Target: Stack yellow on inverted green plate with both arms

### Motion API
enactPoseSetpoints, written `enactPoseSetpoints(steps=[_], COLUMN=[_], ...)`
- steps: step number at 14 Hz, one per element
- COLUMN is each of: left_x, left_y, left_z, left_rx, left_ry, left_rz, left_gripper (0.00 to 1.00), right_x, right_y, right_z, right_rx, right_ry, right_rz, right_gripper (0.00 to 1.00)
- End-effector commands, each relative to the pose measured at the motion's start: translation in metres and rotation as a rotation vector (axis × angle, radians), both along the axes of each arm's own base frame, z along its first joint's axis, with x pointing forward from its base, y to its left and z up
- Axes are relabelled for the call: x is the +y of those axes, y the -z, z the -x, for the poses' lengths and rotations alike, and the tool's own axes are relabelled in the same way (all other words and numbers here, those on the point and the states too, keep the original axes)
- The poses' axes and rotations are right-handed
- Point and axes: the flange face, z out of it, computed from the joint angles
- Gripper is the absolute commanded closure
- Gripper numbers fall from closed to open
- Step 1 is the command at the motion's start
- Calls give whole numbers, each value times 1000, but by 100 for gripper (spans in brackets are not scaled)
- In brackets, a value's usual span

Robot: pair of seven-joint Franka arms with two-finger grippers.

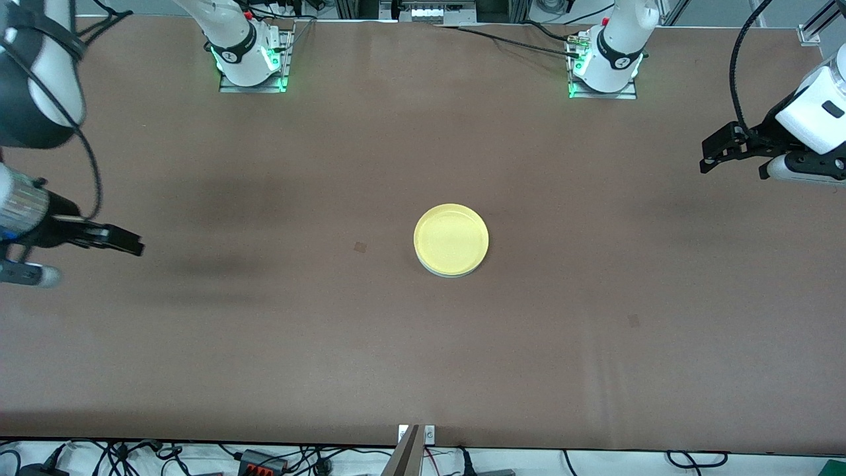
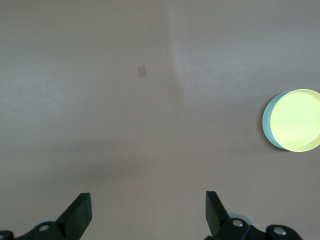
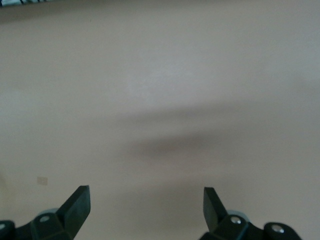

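The round pale yellow plastic plate (image 1: pixel 451 238) is sitting on the pale mint-green plate (image 2: pixel 268 121) mid-desk. The left gripper (image 1: pixel 710 158) and right gripper (image 1: pixel 129 241) are hanging over the desk's ends, fingers released, holding nothing. Staying clear seems best.

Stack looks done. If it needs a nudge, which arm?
Left, marginally. Only its wrist view shows the round pale yellow plastic plate on the mint-green plate. Both end effectors, left and right, hang open, empty.
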Motion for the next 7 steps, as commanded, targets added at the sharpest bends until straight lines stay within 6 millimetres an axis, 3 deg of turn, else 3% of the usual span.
enactPoseSetpoints(steps=[1,4,7], left_x=[-1,-1,-1], left_y=[-6,-6,-6], left_z=[-2,-2,-2], left_rx=[1,1,1], left_ry=[12,12,12], left_rz=[-3,-3,-3], left_gripper=[0,0,0], right_x=[-28,-46,-39], right_y=[-37,-53,-54], right_z=[21,35,45], right_rx=[-42,-32,4], right_ry=[-34,-30,-72], right_rz=[8,8,21], right_gripper=[0,0,0])
